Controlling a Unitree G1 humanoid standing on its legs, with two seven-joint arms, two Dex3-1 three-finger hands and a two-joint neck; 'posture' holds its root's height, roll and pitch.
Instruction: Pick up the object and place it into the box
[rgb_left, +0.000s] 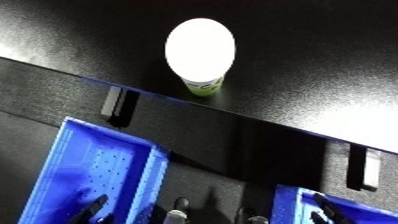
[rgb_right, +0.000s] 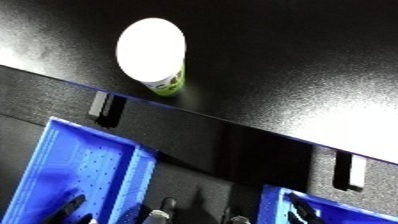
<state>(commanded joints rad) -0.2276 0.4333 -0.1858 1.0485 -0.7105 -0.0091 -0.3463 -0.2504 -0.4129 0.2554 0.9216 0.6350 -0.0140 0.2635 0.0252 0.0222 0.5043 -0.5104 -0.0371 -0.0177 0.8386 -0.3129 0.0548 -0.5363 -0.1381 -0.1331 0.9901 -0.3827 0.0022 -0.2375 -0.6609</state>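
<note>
Dark finger shapes show at the lower edge between two blue bins; which hand, and whether open or closed, cannot be told. Left bin and right bin sit below the black table's edge. A white-lidded container with green label stands on the table near that edge, untouched.

My two head eyes look steeply down, sharing the dark table, cup and blue bins.

Slim black fingers with pale silvery tips at the lower edge.
</note>
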